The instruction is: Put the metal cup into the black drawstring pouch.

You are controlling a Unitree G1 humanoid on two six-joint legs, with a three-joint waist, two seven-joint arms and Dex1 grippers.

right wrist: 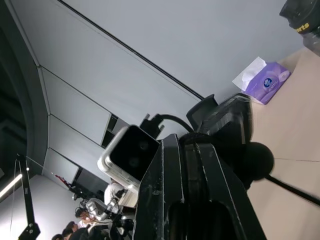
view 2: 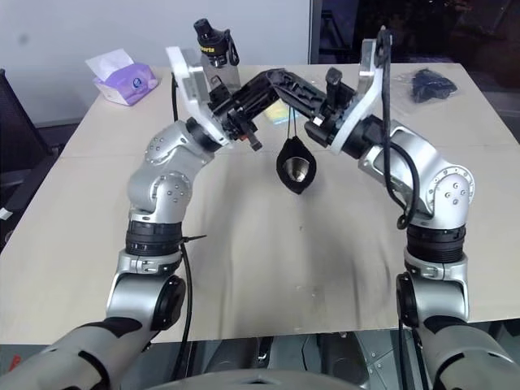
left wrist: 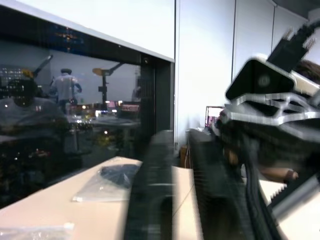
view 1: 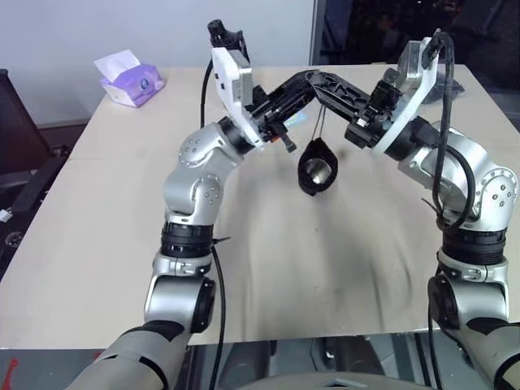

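Note:
The black drawstring pouch (view 1: 315, 180) hangs in the air over the middle of the table, mouth toward me. Inside its opening shines the metal cup (view 1: 320, 169). Two thin cords rise from the pouch to my right gripper (view 1: 327, 88), which is shut on them. In the right wrist view its fingers (right wrist: 175, 165) are pressed together, with my left gripper's round knob (right wrist: 256, 160) beside them. My left gripper (view 1: 302, 80) comes in from the left and meets the right one tip to tip above the pouch. Its fingers (left wrist: 150, 195) stand a little apart, holding nothing I can make out.
The beige table (view 1: 325, 268) lies below both raised arms. A purple tissue pack (view 1: 130, 81) sits at the far left corner. A black-capped bottle (view 2: 213, 36) stands behind my left wrist. A dark item in a clear plastic bag (view 2: 431, 81) lies at the far right.

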